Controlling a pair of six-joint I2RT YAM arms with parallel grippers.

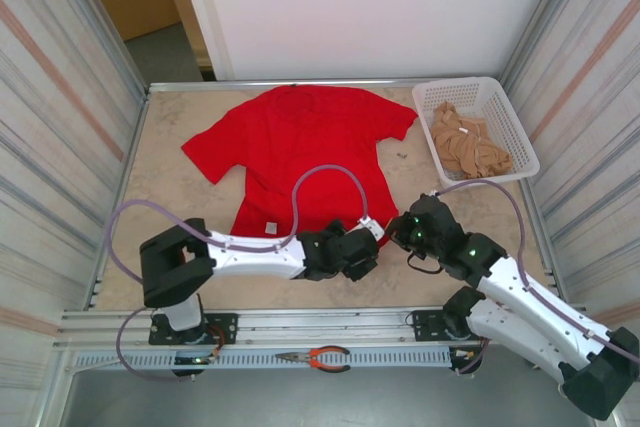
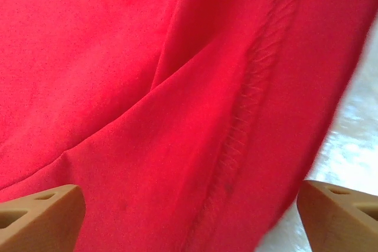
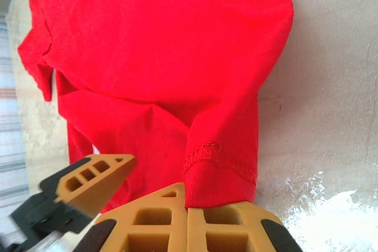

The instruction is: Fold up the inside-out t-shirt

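Right wrist view: pinching the inside-out t-shirt's near hem with right gripper clenched; left gripper spread wide, 2 fingers over that hem (white tag unreadable).

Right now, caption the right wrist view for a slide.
Right jaws shut on the hem of the red t-shirt, table beside.
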